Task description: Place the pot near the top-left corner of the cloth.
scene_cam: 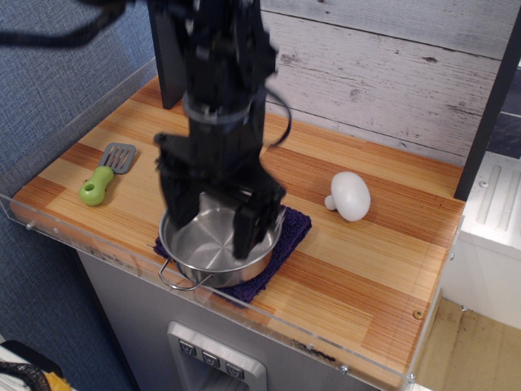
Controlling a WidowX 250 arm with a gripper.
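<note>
The shiny steel pot (pixel 213 246) sits on the dark purple cloth (pixel 286 238) near the table's front edge, covering most of it. One wire handle sticks out at the front left; the other is hidden by the arm. My black gripper (pixel 210 213) hangs right over the pot, open, its left finger by the pot's left rim and its right finger (pixel 249 228) reaching down inside the pot near the right rim. It holds nothing. The gripper is motion-blurred.
A green-handled spatula (pixel 104 177) lies at the left. A white mushroom (pixel 348 195) lies to the right of the cloth. A clear plastic rim (pixel 98 244) runs along the front and left edges. A dark post (pixel 167 73) stands at the back left.
</note>
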